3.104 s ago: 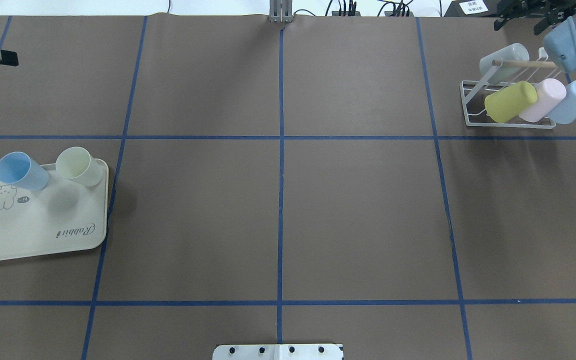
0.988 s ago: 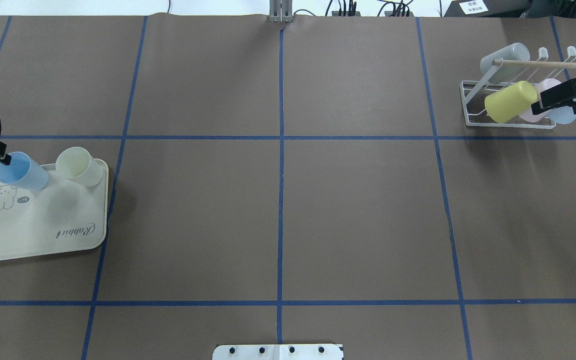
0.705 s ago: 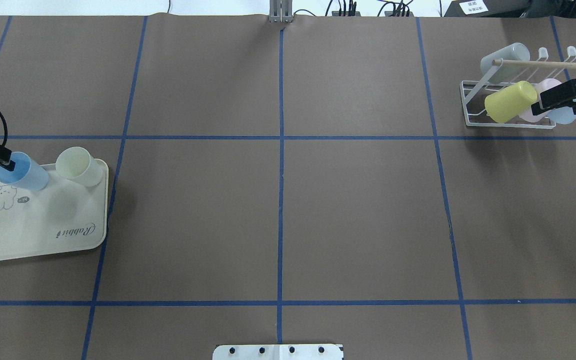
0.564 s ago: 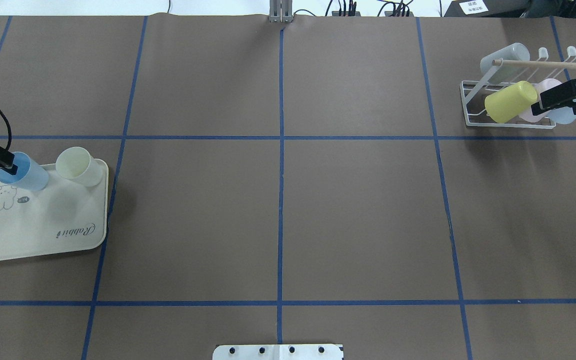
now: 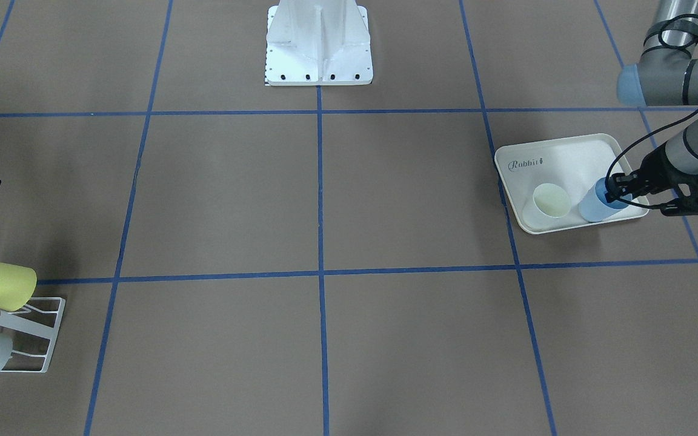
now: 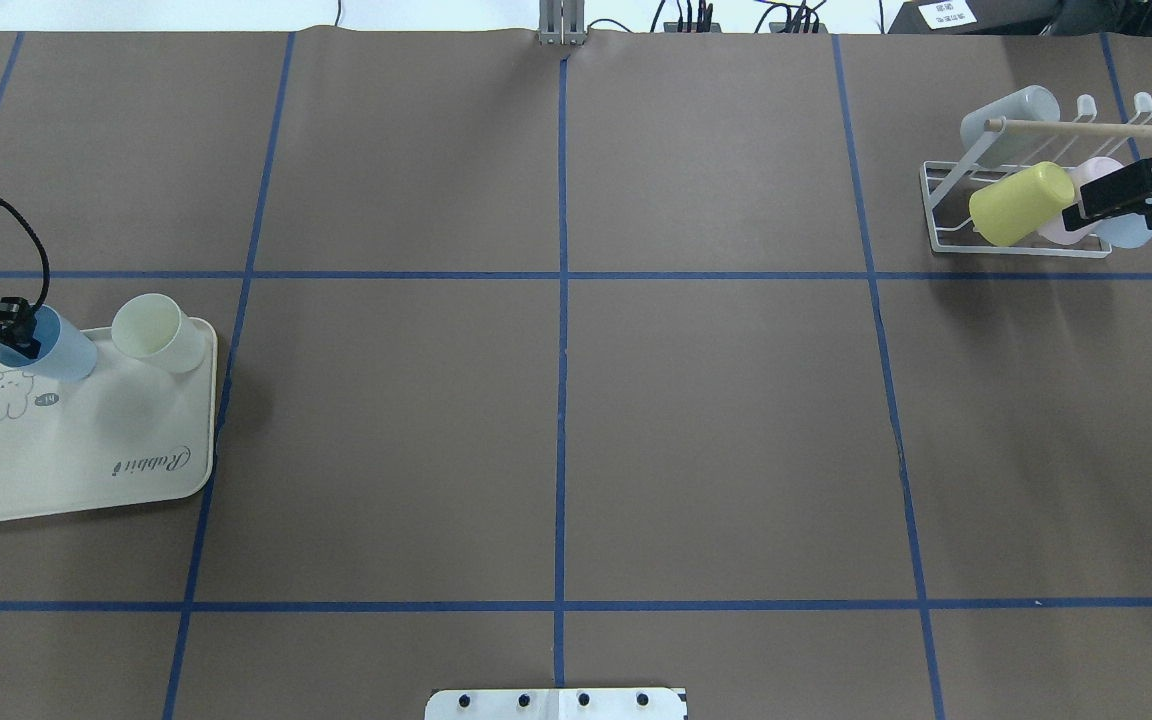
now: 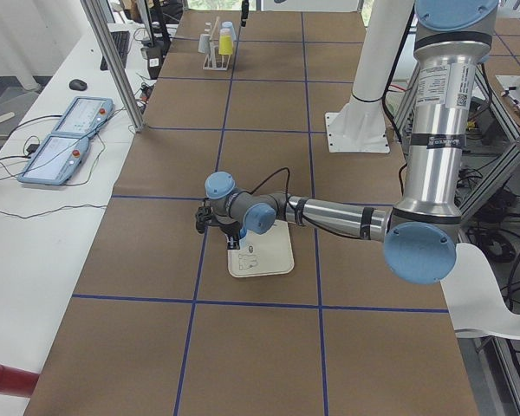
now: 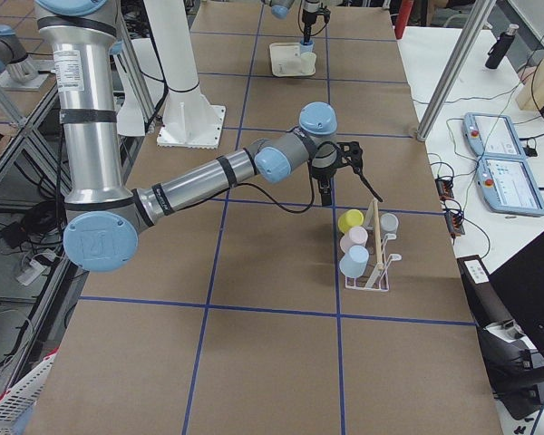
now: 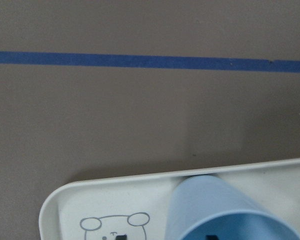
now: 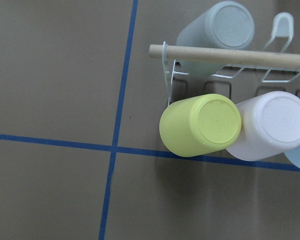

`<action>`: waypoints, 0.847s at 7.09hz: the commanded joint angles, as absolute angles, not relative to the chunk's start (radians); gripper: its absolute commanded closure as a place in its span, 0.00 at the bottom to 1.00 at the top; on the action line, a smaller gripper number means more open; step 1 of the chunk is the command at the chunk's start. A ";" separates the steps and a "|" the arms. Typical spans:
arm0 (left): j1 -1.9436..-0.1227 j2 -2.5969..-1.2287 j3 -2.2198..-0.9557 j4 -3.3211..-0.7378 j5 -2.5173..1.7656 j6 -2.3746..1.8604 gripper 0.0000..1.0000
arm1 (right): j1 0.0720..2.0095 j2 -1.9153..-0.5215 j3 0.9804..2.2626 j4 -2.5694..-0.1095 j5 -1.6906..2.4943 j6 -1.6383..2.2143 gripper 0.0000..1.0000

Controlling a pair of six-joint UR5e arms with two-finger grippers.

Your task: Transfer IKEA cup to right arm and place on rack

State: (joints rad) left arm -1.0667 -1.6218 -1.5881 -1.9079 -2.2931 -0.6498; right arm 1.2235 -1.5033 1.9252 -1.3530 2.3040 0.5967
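- Since the overhead frame just over half a second back, my left gripper [image 6: 14, 335] has pushed further over the blue cup [image 6: 61, 352]. One finger is now inside its mouth. The cup has not shifted, and the right gripper [image 6: 1121, 200] has kept its spot.
- Overhead: the blue cup stands upright on the far corner of the tray [image 6: 86, 470], right at the left jaws. A cream cup [image 6: 158, 330] stands just past it, on the side away from the jaws. The left jaws are still closing, not yet clamped on the rim.
- Overhead, other end: the right jaws hang over the rack [image 6: 944, 215], across its pink cup [image 6: 1094, 172], with the yellow cup [image 6: 1016, 205] just beside them. I cannot tell their state.
- Front view: the left finger dips into the blue cup's mouth, and the tray lies under the jaws.
- Right-end view: the right gripper hangs beside the rack and above it, apart from it.
- Left wrist: the blue cup's rim fills the bottom edge, with a dark tip inside it.
- Right wrist: I look straight down on the cup bottoms and the dowel [image 10: 230, 55].
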 commanded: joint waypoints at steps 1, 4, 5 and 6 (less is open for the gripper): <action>-1.071 -1.621 -1.607 -1.904 -2.302 -0.632 1.00 | 1.221 -1.503 1.925 -1.353 2.304 0.600 0.00; -1.221 -1.614 -1.714 -1.759 -2.321 -0.473 1.00 | 1.209 -1.511 1.924 -1.353 2.304 0.607 0.00; -1.223 -1.614 -1.808 -1.646 -2.318 -0.472 1.00 | 1.206 -1.511 1.924 -1.353 2.304 0.607 0.00; -1.220 -1.617 -1.880 -1.555 -2.310 -0.474 1.00 | 1.207 -1.512 1.927 -1.351 2.307 0.609 0.00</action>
